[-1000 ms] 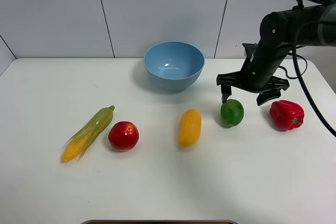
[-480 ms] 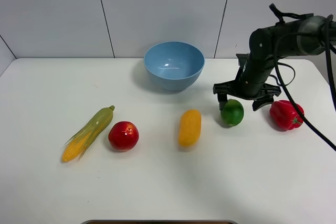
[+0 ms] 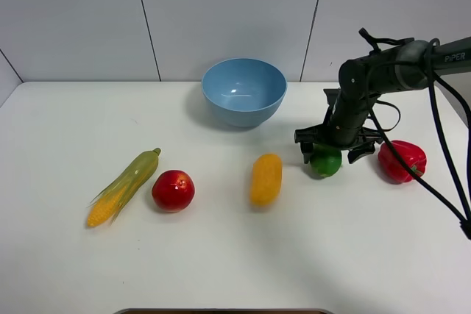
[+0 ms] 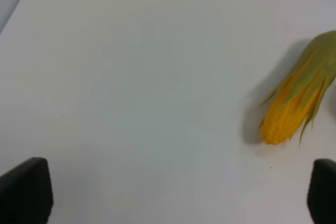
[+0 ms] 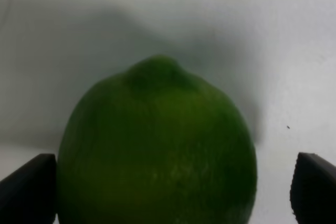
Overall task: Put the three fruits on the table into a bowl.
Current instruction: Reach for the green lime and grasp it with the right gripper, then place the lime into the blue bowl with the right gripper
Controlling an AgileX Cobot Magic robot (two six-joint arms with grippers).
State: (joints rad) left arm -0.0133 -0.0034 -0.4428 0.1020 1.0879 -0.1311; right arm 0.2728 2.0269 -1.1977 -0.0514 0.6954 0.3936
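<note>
Seen from the high camera, one large plain white table (image 3: pixel 221 262) carries six things: one bowl, three fruits and two vegetables. The round, deep, light-blue plastic bowl (image 3: pixel 237 112) stands upright, and nothing shows inside it.

All three fruits lie on the table, nearer the camera than the bowl. The small round green lime (image 3: pixel 326 164) sits to the bowl's right. The oblong yellow-orange mango-like fruit (image 3: pixel 266 179) lies slightly right of the bowl. The round glossy red apple (image 3: pixel 173 190) lies to the bowl's left.

The one long corn cob in a green husk (image 3: pixel 124 187) lies just beyond the apple, further from the bowl. The one lumpy red bell pepper (image 3: pixel 401 160) sits beyond the lime, further from the bowl.

Your right gripper (image 3: pixel 329 154) is down over the lime with its jaws spread. The lime fills the gap between the two dark fingertips (image 5: pixel 26 188) and is not clamped.

Your left gripper (image 4: pixel 173 192) also has its jaws wide apart and holds nothing. It is over bare table near the corn's yellow tip and does not show in the high view.
</note>
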